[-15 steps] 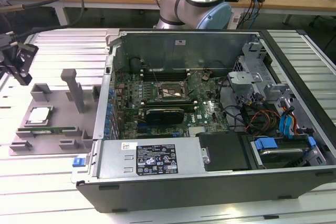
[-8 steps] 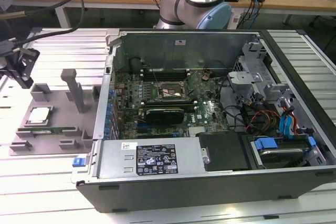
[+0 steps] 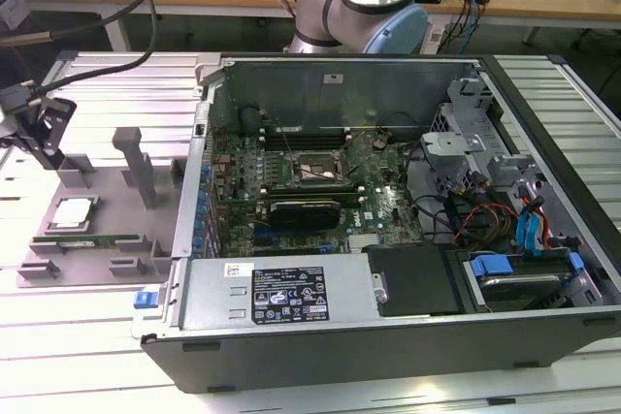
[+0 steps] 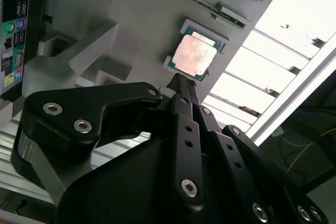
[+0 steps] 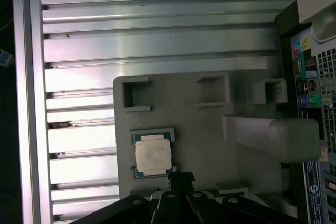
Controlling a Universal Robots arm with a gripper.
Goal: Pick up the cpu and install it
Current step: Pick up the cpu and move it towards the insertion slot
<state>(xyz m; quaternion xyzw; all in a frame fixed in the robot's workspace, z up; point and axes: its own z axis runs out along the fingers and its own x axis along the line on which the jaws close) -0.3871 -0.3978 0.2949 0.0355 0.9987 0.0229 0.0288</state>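
Observation:
The cpu lies flat in a square recess of the grey holder tray, at the exterior view's left. In both wrist views its silvery top and thin green edge show clearly. My gripper hangs just above the tray's far corner, a little beyond the cpu and apart from it. Its black fingers meet at a narrow tip beside the cpu's edge, shut with nothing between them. The black socket frame sits on the motherboard inside the open computer case.
A long green memory stick lies on the tray just in front of the cpu. Upright grey posts rise from the tray. The case wall stands between tray and motherboard. Ribbed aluminium table surrounds the tray.

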